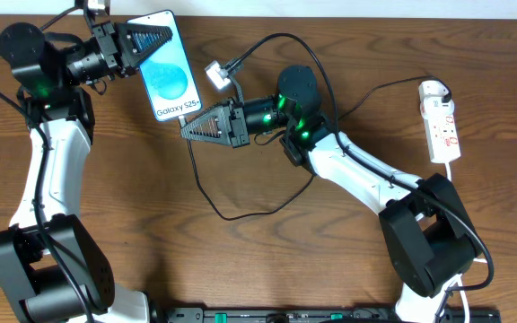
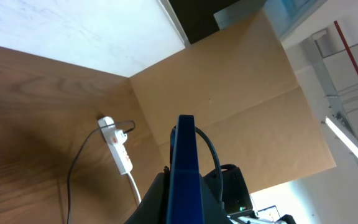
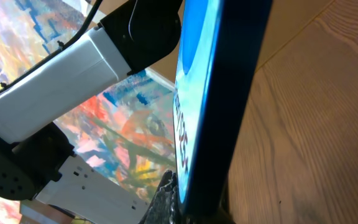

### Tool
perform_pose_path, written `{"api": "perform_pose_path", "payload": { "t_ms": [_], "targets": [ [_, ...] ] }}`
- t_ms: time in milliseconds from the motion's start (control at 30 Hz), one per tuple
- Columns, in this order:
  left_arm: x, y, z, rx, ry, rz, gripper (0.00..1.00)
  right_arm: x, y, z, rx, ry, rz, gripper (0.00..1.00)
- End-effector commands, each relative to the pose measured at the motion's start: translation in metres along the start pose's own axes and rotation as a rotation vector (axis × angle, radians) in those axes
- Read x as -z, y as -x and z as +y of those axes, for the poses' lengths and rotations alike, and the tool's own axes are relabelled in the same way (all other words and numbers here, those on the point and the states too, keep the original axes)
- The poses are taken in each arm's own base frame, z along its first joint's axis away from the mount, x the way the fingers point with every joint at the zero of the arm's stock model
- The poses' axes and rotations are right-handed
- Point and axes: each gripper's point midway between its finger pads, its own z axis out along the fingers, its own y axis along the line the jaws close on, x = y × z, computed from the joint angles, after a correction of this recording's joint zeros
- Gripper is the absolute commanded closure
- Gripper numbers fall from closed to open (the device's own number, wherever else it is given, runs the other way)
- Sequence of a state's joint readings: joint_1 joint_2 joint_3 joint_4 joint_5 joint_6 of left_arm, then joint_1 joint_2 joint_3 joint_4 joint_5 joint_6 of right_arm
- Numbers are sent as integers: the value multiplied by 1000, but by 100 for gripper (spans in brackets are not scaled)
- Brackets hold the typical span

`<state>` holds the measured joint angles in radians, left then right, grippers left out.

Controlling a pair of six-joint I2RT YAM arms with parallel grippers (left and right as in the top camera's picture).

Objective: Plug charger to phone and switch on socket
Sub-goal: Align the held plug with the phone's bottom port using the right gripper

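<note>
Firmly, left gripper (image 1: 160, 38) clamps phone (image 1: 170, 79) — right gripper (image 1: 187, 130) at its base.

Phone (image 1: 167, 67): pale screen, blue oval, dark "Galaxy S25+" lettering, dark edges.
Charger cable (image 1: 238, 218): black along its whole length.
Adapter (image 1: 216, 74): white with a grey face.
Power strip (image 1: 442, 126): white body, small red marks, 1 white plug at its far end.
Strip cord (image 2: 135, 186): white.
Table (image 1: 240, 278): mid-brown, streaked wood grain.
Arms (image 1: 48, 170): 2, each with white links, black joints and green lights.
Left gripper (image 1: 167, 36): black, ribbed fingers.
Right gripper (image 1: 185, 132): black, ribbed fingers.
Backdrop (image 3: 123, 143): in the right wrist view, painted patches of orange, blue, yellow and pink.
Cardboard panel (image 2: 241, 93): plain tan.
</note>
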<state>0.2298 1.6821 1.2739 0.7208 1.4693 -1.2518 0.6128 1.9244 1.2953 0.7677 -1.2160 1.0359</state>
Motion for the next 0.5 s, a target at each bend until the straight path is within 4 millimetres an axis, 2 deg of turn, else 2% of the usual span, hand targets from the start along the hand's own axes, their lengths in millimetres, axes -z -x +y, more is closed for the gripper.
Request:
{"api": "perform_pose_path", "payload": {
  "t_ms": [0, 467],
  "targets": [
    [-4, -17, -20, -49, -38, 111, 93, 8, 25, -14, 33, -68, -115, 99],
    [-4, -17, -20, -55, -38, 111, 93, 16, 36, -21, 35, -103, -170, 99]
  ]
}}
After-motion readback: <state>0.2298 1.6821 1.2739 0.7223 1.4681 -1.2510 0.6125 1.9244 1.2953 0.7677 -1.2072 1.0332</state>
